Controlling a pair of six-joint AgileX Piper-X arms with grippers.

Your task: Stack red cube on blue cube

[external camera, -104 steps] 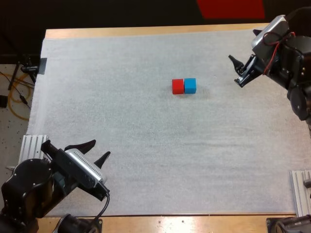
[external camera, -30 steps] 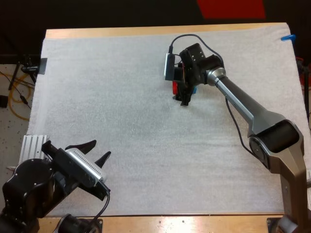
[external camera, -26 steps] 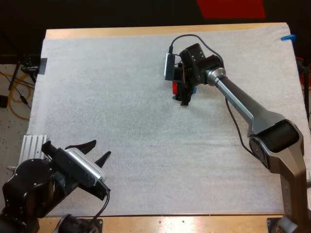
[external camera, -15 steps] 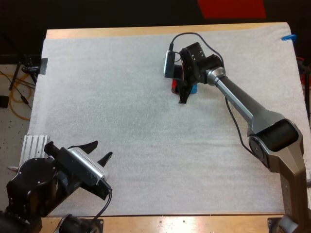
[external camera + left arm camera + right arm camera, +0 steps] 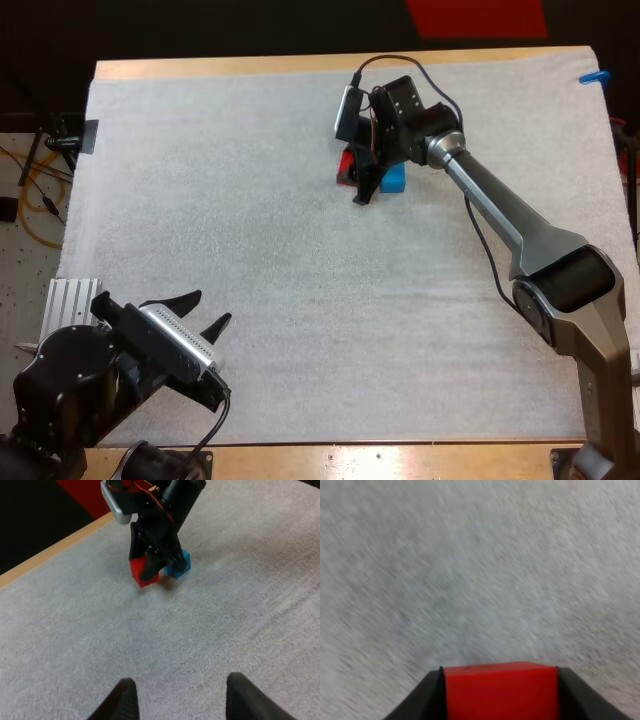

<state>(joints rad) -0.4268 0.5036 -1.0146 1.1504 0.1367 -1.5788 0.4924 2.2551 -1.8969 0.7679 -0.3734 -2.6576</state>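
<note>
- Wooden table (image 5: 300, 66), its top covered almost edge to edge by a white mat (image 5: 250, 260); dark space lies beyond the far side. The mat serves as the work surface and bears one of the two cubes.
- Right arm, reaching from the right edge out across the mat to its far middle. It ends in the right gripper (image 5: 358, 186), pointed down at the mat and clenched on the red cube, with one black finger pressing each opposite face. In the right wrist view the cube sits squarely between the two fingers.
- Left arm, parked at the near left corner, well apart from both cubes. The left gripper (image 5: 210, 307) is released, its fingers spread and clear of everything, aimed toward the far middle. It looks to be on standby, with no part in this grasp.
- Red cube (image 5: 346, 163), the task's piece, at the far middle of the mat, just left of the blue cube. It appears raised a little off the mat and slightly tilted, which suits carrying it up and over its neighbour.
- Blue cube (image 5: 394, 178), resting flat on the mat just right of the gripper, its top bare to receive the red one.
- Containers: none present. The only holder is the right gripper, with the red cube as its content.
</note>
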